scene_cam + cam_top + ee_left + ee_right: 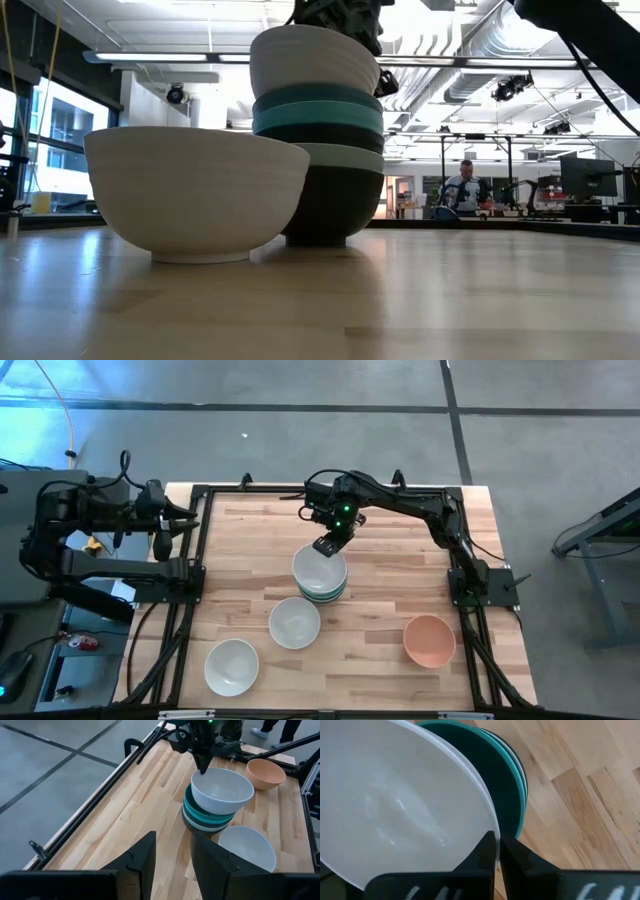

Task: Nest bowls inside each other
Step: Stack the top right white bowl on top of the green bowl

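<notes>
right gripper point(327, 546) pinches rim of white bowl point(319, 567), tilted atop stack point(325, 590). left gripper point(188, 518) parked off table edge point(205, 540), narrowly parted.

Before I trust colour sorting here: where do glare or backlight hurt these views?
Low view: bright ceiling lights behind leave the bowl stack backlit, its bottom bowl near black. Right wrist view: soft glare spots inside the white bowl pinched in the right claw. High view: even light on the table.
</notes>
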